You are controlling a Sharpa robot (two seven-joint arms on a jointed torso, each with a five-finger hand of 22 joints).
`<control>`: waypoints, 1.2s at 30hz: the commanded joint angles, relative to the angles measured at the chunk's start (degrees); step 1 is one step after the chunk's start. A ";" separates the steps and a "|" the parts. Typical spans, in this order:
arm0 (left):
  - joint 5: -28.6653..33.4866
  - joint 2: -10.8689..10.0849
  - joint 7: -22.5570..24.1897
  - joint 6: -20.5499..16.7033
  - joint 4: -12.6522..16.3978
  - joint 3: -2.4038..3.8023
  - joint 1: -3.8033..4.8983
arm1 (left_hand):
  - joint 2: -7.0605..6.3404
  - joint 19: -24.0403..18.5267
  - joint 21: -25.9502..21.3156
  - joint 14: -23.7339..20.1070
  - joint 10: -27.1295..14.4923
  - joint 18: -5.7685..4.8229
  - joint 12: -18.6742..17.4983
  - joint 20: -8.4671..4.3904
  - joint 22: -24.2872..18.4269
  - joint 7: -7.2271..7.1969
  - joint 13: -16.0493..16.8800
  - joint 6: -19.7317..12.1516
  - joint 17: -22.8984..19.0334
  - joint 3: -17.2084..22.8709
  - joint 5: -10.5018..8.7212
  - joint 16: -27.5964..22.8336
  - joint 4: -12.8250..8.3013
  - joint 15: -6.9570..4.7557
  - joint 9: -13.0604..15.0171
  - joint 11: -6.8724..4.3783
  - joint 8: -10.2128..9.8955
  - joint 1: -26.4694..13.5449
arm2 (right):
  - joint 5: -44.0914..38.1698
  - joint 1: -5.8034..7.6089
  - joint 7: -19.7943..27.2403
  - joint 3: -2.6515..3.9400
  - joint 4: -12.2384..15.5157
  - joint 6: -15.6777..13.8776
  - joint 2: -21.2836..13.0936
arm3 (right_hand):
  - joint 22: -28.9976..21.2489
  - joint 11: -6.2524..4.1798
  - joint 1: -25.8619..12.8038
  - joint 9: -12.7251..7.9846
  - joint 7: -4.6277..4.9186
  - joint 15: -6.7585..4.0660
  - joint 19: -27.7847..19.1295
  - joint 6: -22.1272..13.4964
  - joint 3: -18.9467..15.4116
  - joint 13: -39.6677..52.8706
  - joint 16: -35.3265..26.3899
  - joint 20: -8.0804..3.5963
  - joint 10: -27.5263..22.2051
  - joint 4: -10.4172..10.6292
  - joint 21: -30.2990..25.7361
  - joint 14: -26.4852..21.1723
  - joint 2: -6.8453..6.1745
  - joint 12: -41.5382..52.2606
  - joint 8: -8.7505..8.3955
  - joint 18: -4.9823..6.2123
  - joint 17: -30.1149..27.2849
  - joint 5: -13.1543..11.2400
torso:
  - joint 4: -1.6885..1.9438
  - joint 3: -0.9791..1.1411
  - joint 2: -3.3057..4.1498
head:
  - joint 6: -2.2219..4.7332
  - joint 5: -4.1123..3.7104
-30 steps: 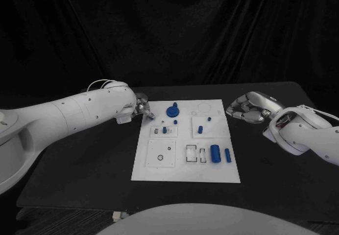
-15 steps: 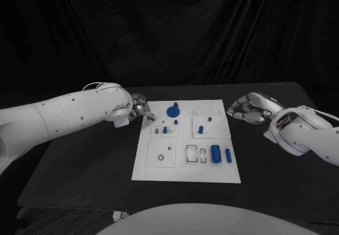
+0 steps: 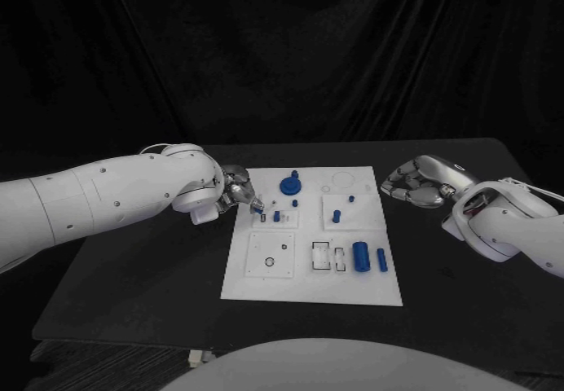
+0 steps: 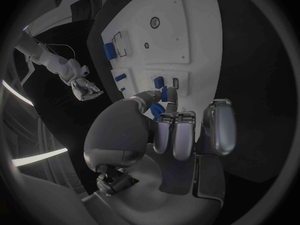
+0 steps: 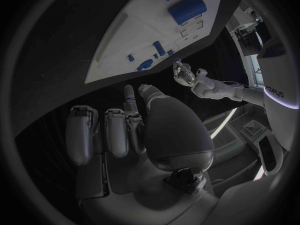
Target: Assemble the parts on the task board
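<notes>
The white task board (image 3: 308, 281) lies mid-table, also seen in the left wrist view (image 4: 190, 30) and the right wrist view (image 5: 134, 35). On it are a blue round knob (image 3: 289, 185), several small blue pegs such as one (image 3: 335, 216), and two blue cylinders (image 3: 359, 256) side by side. My left hand (image 3: 239, 194) hovers at the board's far left edge and pinches a small blue part (image 4: 164, 94) between thumb and finger. My right hand (image 3: 411, 183) sits off the board's far right corner, fingers curled in, nothing seen in it.
A small black ring (image 3: 269, 262) lies on the square plate at the board's near left. An open rectangular slot (image 3: 319, 255) sits beside the cylinders. The black table (image 3: 141, 277) is bare on both sides of the board.
My left hand has moved right and nearer, over the board's left edge, still carrying the small blue part. The right hand has stayed put.
</notes>
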 commanded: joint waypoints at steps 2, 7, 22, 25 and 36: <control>-1.19 0.09 -2.23 -0.93 0.48 0.04 -0.13 | -0.11 -0.09 -0.30 4.46 5.96 0.71 0.20 -0.14 10.71 -1.74 15.09 1.13 12.50 2.43 -0.35 -0.24 -2.01 -0.25 0.07 -0.19 -0.30 -0.43 | -0.07 -0.19 -1.03 0.03 0.18 0.08 -0.13 | 12.48 0.43 0.65 0.07 -0.12 0.21 2.36 -0.39 0.38 15.08 -0.38 0.45 6.10 0.04 -0.33 3.25 -0.14 0.20 -0.37 0.14 -0.11 0.38 | -0.04 0.02 -0.02 | -0.01 0.08; -2.34 0.37 -2.07 -1.29 0.32 0.03 -0.77 | -0.11 -0.06 -0.27 4.50 5.96 0.70 0.20 -0.14 10.73 -1.74 15.09 1.13 12.57 2.44 -0.42 -0.20 -2.00 -0.25 0.09 -0.18 -0.30 -0.50 | -0.07 -0.22 -0.95 0.03 0.22 0.05 -0.14 | 12.48 0.43 0.65 0.07 -0.12 0.21 2.36 -0.39 0.38 15.08 -0.38 0.45 6.10 0.04 -0.33 3.25 -0.14 0.20 -0.37 0.14 -0.11 0.38 | 0.01 -0.06 0.05 | -0.01 -0.05; -4.60 1.48 -0.71 -2.70 -0.92 0.02 -1.78 | 0.01 0.00 -0.18 4.57 5.96 0.68 0.20 -0.13 10.75 -1.74 15.09 1.17 12.67 2.50 -0.58 -0.14 -1.91 -0.24 0.13 -0.16 -0.27 -0.72 | -0.06 -0.31 -0.77 0.03 0.33 -0.08 -0.27 | 12.46 0.43 0.67 0.07 -0.10 0.21 2.34 -0.39 0.42 15.08 -0.42 0.45 6.10 -0.01 -0.37 3.23 -0.16 0.20 -0.37 0.15 -0.21 0.51 | -0.03 -0.03 0.10 | -0.01 0.04; -4.65 1.69 -0.48 -2.98 -1.26 0.02 -1.97 | 0.05 0.00 -0.18 4.60 5.96 0.68 0.20 -0.13 10.75 -1.74 15.09 1.17 12.71 2.54 -0.58 -0.12 -1.92 -0.24 0.15 -0.17 -0.27 -0.74 | -0.06 -0.35 -0.73 0.03 0.33 -0.07 -0.26 | 12.46 0.43 0.67 0.07 -0.10 0.21 2.34 -0.39 0.42 15.08 -0.42 0.45 6.10 -0.01 -0.37 3.23 -0.16 0.20 -0.37 0.15 -0.21 0.51 | -0.07 -0.05 0.10 | -0.01 -0.03; -4.70 2.42 0.14 -2.82 -2.19 0.02 -2.27 | 0.12 0.00 -0.19 4.60 5.96 0.68 0.20 -0.13 10.75 -1.76 15.09 1.16 12.70 2.62 -0.53 -0.13 -1.95 -0.24 0.16 -0.18 -0.27 -0.75 | -0.05 -0.39 -0.75 0.03 0.40 -0.09 -0.49 | 12.42 0.44 0.67 0.07 -0.09 0.22 2.29 -0.39 0.46 15.08 -0.49 0.45 6.10 -0.04 -0.48 3.20 -0.18 0.20 -0.37 0.18 -0.39 0.62 | -0.03 -0.02 0.09 | -0.01 0.00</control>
